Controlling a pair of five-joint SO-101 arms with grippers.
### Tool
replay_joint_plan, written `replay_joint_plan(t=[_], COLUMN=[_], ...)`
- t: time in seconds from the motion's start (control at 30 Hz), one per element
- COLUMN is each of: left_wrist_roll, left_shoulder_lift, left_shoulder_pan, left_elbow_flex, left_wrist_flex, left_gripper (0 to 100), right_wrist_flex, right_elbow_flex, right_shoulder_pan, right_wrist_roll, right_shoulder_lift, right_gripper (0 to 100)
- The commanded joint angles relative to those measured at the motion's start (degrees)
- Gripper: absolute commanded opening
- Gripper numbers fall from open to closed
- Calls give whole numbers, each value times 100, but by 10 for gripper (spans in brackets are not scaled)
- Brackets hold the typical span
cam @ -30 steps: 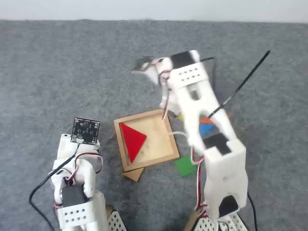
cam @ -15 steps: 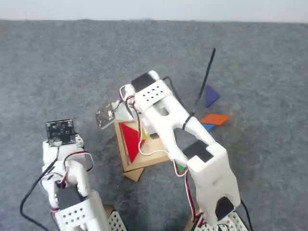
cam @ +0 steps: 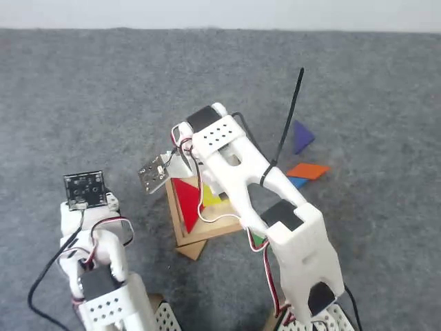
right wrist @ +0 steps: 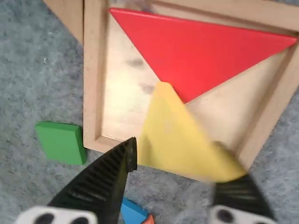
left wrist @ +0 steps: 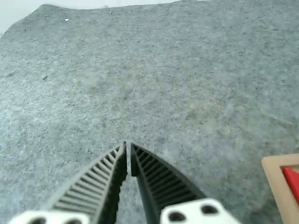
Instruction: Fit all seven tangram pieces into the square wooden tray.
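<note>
The square wooden tray (cam: 180, 238) holds a large red triangle (cam: 186, 201) against its left side. Directly above the tray, my right gripper (right wrist: 177, 163) is opening around a yellow triangle (right wrist: 180, 135), whose tip reaches to the red triangle (right wrist: 201, 46). From above, the yellow triangle (cam: 212, 196) peeks out under the right arm. My left gripper (left wrist: 127, 148) is shut and holds nothing; it hangs over bare carpet left of the tray, whose corner (left wrist: 278, 170) shows beside it.
On the grey carpet right of the tray lie a purple triangle (cam: 301, 136), an orange parallelogram (cam: 308, 169) and a blue piece (cam: 296, 182). A green square (right wrist: 60, 142) sits by the tray's near right corner. A wood-coloured piece (cam: 191, 249) pokes out below the front rim.
The right arm shifted a little and came lower over the tray, bringing the yellow triangle down with it. The left arm shifted a little to the left.
</note>
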Motion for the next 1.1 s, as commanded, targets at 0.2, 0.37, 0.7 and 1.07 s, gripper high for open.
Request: replay_joint_plan(t=[0.2,0.37,0.7,1.07], left_wrist_roll=[35,35,35,35], left_shoulder_lift=[-88,-88,-88,-88], left_shoulder_pan=[0,0,0,0], left_elbow_flex=[-215,-207,-207,-215], left_wrist_flex=[-149,-149,-149,-132], left_gripper=[15,15,15,15], right_wrist_flex=[-462,-198,-453,-4066], right_elbow_flex=[-176,-158,2347,6664], right_shoulder_pan=[136,154,435,418], right_wrist_roll=[-607,-1415,-1635,-3464], right_shoulder_lift=[-259,-866,-3556,-5727], right_gripper=[281,277,278,281])
